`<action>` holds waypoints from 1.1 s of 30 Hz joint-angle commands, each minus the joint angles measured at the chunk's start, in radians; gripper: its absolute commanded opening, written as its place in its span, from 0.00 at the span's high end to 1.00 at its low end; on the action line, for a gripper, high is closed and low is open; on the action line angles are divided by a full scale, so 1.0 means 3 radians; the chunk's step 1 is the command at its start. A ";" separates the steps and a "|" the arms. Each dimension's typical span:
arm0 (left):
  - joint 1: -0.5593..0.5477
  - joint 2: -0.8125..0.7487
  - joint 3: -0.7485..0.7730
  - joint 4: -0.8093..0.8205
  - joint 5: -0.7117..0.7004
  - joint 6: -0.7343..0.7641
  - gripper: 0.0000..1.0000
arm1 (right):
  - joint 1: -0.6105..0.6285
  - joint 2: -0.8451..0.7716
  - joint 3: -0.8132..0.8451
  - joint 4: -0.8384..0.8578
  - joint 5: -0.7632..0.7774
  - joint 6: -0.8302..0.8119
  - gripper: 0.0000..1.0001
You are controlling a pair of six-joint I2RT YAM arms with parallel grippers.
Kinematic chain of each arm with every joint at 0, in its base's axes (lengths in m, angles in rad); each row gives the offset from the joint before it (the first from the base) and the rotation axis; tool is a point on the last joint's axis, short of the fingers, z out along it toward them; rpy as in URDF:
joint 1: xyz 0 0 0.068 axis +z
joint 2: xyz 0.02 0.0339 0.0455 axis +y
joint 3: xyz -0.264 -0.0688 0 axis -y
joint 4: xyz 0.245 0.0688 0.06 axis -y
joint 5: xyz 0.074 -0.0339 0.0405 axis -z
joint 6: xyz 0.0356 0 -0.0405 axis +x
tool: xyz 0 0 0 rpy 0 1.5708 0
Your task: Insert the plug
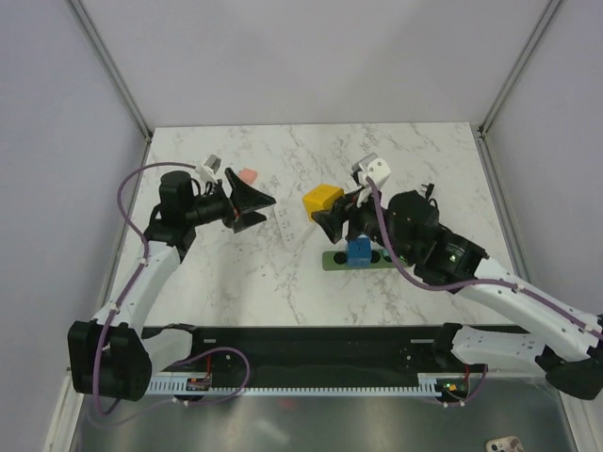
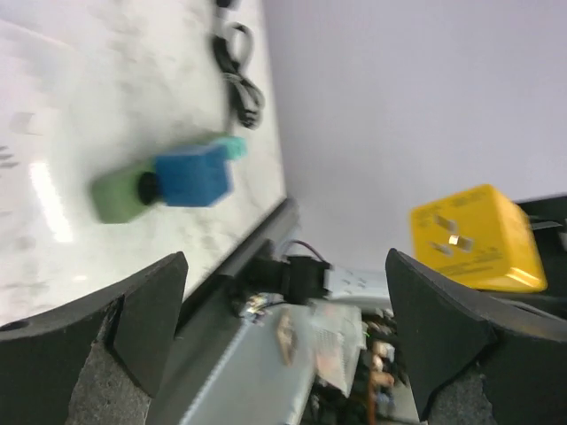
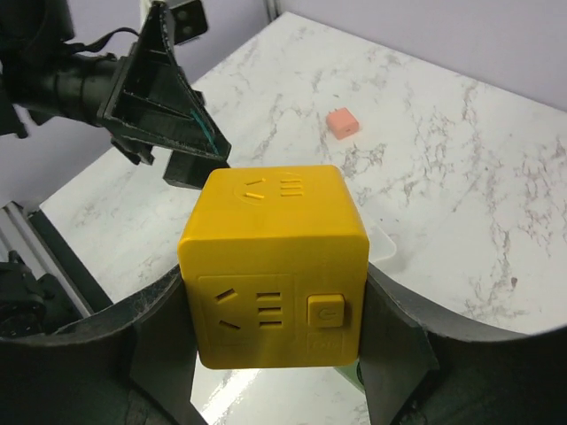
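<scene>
Plug (image 1: 358, 250) sits on the green power strip (image 1: 386, 260) in the top view, just beneath the right gripper (image 1: 328, 218), which is clamped on the yellow block (image 1: 322, 199). The left gripper (image 1: 252, 203) is well to the side, jaws apart and empty. From the left wrist, the plug lies ahead, beyond the spread fingers (image 2: 133, 310). From the right wrist, the fingers pinch the yellow block and the plug is hidden.
</scene>
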 commanded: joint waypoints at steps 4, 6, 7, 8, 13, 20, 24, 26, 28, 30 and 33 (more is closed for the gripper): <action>0.0155 -0.0374 0.0418 -0.2207 -0.1391 0.2080 0.00 | -0.0014 0.1008 0.1055 -0.1277 0.0440 0.0461 1.00; 0.0155 -0.0574 0.0363 -0.2305 -0.1880 0.2131 0.00 | -0.0009 0.1244 0.1219 -0.1552 0.0497 0.0544 1.00; 0.0155 -0.0671 0.0322 -0.2310 -0.2046 0.2147 0.00 | -0.0014 0.1367 0.1376 -0.1625 0.0477 0.0560 1.00; 0.0150 -0.0870 0.0235 -0.2310 -0.2392 0.2162 0.00 | -0.0014 0.1616 0.1449 -0.1737 0.0476 0.0570 1.00; 0.0145 -0.1305 -0.0051 -0.2214 -0.2559 0.2249 0.00 | -0.0009 0.2317 0.1797 -0.1805 0.0420 0.0606 1.00; 0.0129 -0.1618 -0.0169 -0.2111 -0.2457 0.2275 0.00 | -0.0004 0.3126 0.2359 -0.1932 0.0313 0.0596 1.00; 0.0094 -0.1613 -0.0180 -0.2116 -0.2415 0.2290 0.00 | -0.0004 0.3540 0.2753 -0.2132 0.0251 0.0642 1.00; 0.0088 -0.1618 -0.0175 -0.2111 -0.2431 0.2295 0.00 | -0.0014 0.3622 0.2875 -0.2213 0.0277 0.0657 1.00; 0.0088 -0.1623 -0.0180 -0.2116 -0.2431 0.2295 0.00 | -0.0030 0.3755 0.2978 -0.2341 0.0277 0.0662 1.00; 0.0088 -0.1623 -0.0180 -0.2106 -0.2426 0.2295 0.00 | -0.0030 0.3842 0.3086 -0.2362 0.0292 0.0642 1.00; 0.0088 -0.1633 -0.0180 -0.2111 -0.2421 0.2295 0.00 | -0.0040 0.3944 0.3239 -0.2372 0.0338 0.0606 1.00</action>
